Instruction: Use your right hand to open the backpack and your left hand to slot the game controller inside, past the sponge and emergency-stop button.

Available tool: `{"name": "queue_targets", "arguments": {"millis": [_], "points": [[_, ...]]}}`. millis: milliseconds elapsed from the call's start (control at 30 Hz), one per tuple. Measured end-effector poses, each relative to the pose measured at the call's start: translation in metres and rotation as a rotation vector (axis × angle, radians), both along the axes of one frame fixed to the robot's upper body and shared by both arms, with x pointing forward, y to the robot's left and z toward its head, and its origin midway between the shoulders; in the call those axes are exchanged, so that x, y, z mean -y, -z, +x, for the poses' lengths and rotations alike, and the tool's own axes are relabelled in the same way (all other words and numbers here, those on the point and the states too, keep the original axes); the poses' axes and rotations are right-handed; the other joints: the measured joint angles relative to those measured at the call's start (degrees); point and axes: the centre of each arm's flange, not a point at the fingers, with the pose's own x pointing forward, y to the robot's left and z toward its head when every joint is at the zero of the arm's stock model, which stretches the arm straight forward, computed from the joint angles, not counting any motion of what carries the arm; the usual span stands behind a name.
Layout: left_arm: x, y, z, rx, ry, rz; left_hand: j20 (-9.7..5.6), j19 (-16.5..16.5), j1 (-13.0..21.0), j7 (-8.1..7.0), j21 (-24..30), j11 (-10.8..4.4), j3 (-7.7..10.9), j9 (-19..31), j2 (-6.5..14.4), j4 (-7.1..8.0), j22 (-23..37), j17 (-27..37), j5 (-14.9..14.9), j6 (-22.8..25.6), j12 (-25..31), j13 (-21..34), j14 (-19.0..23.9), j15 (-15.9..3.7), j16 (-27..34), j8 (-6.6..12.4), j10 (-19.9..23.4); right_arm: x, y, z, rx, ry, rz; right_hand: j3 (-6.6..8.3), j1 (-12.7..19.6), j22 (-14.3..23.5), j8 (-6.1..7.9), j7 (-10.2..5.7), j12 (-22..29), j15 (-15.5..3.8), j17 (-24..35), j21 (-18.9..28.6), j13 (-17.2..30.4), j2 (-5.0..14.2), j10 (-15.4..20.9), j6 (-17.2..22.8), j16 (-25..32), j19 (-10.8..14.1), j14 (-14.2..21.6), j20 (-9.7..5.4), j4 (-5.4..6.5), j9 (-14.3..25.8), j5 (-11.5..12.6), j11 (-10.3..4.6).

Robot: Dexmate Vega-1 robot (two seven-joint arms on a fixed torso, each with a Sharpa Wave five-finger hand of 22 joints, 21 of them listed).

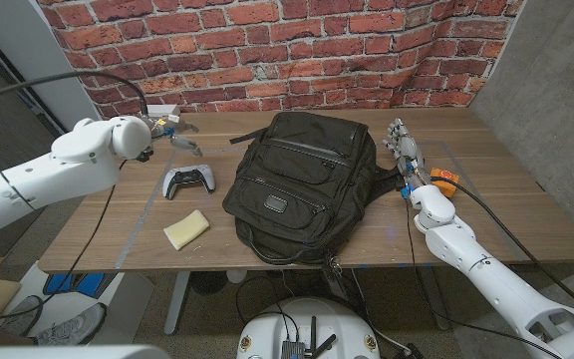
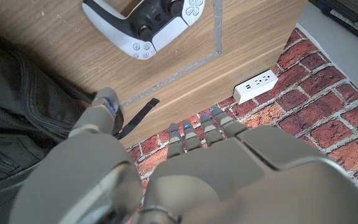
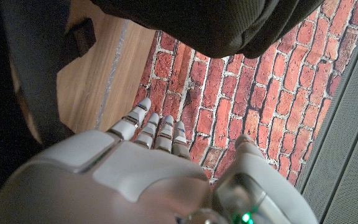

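On the wooden table (image 1: pixel 506 189) one black backpack (image 1: pixel 302 184) is lying in the middle, zipped shut. One white and black game controller (image 1: pixel 186 180) is sitting just left of it, and one yellow sponge (image 1: pixel 185 228) is lying near the front edge, below the controller. Something small and orange (image 1: pixel 444 178) is peeking out beside the right wrist, but it is too hidden to tell what it is. One left hand (image 1: pixel 163 132) is hanging over the table behind the controller, fingers spread, holding nothing. One right hand (image 1: pixel 405 143) is standing beside the backpack's right side, fingers straight and apart, empty. A white power strip (image 2: pixel 255 86) is lying by the brick wall (image 1: pixel 267 50).
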Motion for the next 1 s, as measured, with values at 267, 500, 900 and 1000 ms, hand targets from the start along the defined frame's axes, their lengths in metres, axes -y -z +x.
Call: {"name": "queue_targets", "arguments": {"millis": [267,500,900,1000], "points": [[-0.006,0.007,0.004,-0.043,-0.014,0.019,0.33,-0.92,1.71,0.36,0.00,0.45,-0.15,-0.01,-0.87,0.16,0.00,0.00,0.00,-1.58,0.00,0.00,-0.71,0.10,0.00,0.00,-1.06,0.000,-0.001,-0.002,-0.002,0.005,-0.006,0.00,0.00,0.00,0.00,0.00,0.00,-0.20,-0.27,0.00,0.00,0.00,0.00,0.00,0.00,0.01,0.20,0.02,0.00,0.00,0.00,0.00],[-0.009,0.011,0.008,-0.081,-0.025,0.040,0.40,-2.45,3.40,0.67,0.00,0.74,-0.15,-0.01,-1.45,0.16,0.00,0.00,0.22,-3.33,0.00,0.28,-1.65,-0.20,0.00,0.00,-2.19,0.000,-0.002,-0.003,-0.003,0.010,-0.010,0.00,0.00,0.00,0.00,0.00,0.00,-0.20,-0.26,0.00,0.00,0.00,0.00,0.00,0.00,0.21,0.20,0.21,0.00,0.00,0.00,0.00],[-0.009,0.018,0.019,-0.135,-0.038,0.102,0.42,-3.05,5.22,1.12,0.00,0.85,-0.15,0.27,-1.60,0.16,0.00,-0.01,0.22,-4.81,0.00,0.28,-2.46,0.01,0.00,0.00,-2.90,0.000,-0.002,-0.005,-0.005,0.016,-0.013,0.00,0.00,0.00,0.00,0.00,0.00,-0.20,-0.28,-0.23,0.01,0.00,0.11,0.00,0.00,0.20,0.20,0.21,0.00,0.00,0.00,-0.11],[-0.009,0.019,0.021,-0.144,-0.039,0.118,0.42,-3.05,5.26,1.37,0.00,0.55,-0.15,0.28,-1.64,0.16,0.00,-0.01,0.22,-5.05,0.00,0.28,-2.46,0.01,0.00,0.00,-3.21,-0.001,-0.002,-0.005,-0.004,0.016,-0.014,0.00,0.00,0.00,0.00,0.00,0.00,-0.20,-0.53,-0.23,0.01,0.00,0.11,0.00,0.00,0.20,0.20,0.21,0.00,0.00,0.00,-0.11]]}}
